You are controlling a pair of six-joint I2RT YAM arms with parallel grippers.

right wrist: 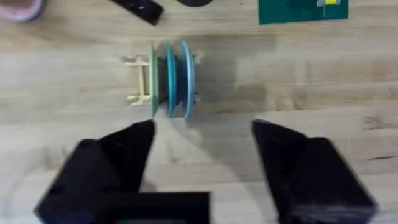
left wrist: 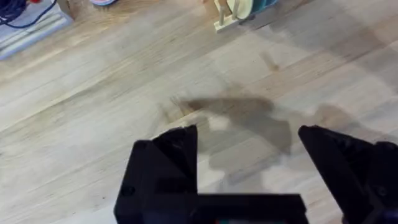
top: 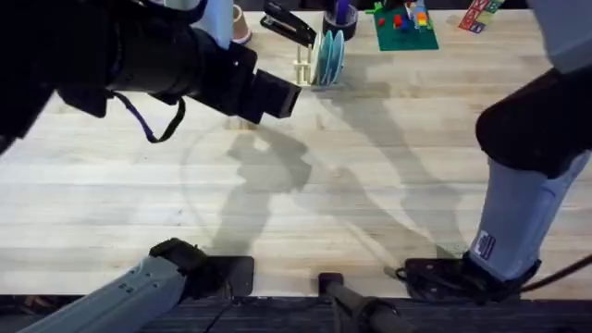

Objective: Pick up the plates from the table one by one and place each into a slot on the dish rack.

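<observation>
Pale wooden dish rack (right wrist: 142, 79) stood far on the tabletop (top: 305, 203), three plates (right wrist: 171, 78) upright in its slots. They looked light, stiff and slick; I judged the rim best. Both my hands (left wrist: 249, 149) (right wrist: 202, 146) gaped empty.

wooden table (top: 277, 203); dish rack (top: 305, 67) with plates, green board (top: 405, 32) at far edge.

We see the wide middle of the surface (top: 370, 203) lying bare for a gripper to pass, while the dish rack (top: 305, 67) with its upright plates (top: 330, 57) and a green board (top: 405, 28) crowd the far edge.
</observation>
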